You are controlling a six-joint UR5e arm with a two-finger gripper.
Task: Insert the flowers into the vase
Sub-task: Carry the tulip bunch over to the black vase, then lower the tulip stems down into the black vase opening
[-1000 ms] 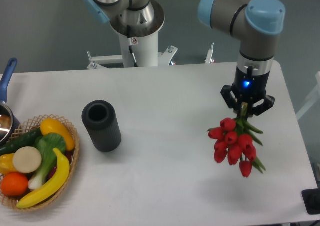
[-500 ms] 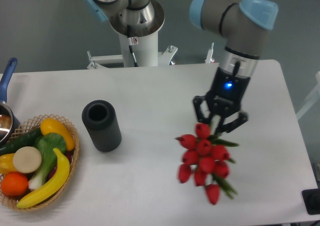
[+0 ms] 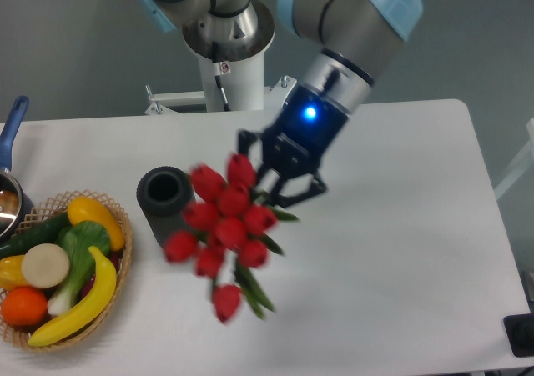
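Note:
My gripper [image 3: 271,194] is shut on the green stems of the flowers [image 3: 222,226], a bunch of red tulip buds that hangs below it in the air, blurred by motion. The buds point down and to the left, and the leftmost ones overlap the right side of the vase [image 3: 164,203] in the view. The vase is a dark ribbed cylinder standing upright on the white table [image 3: 392,251], with its round mouth showing and nothing inside. The gripper is just right of the vase and higher than it.
A wicker basket [image 3: 117,263] at the left front holds a banana, an orange, a yellow pepper, a green leafy vegetable and other produce. A pot with a blue handle [image 3: 10,134] sits at the far left edge. The arm's white base [image 3: 232,67] stands behind the table.
The gripper has carried the flowers from the right side of the table leftward, now next to the vase. The bunch has swung so the buds trail down-left. The vase has not moved.

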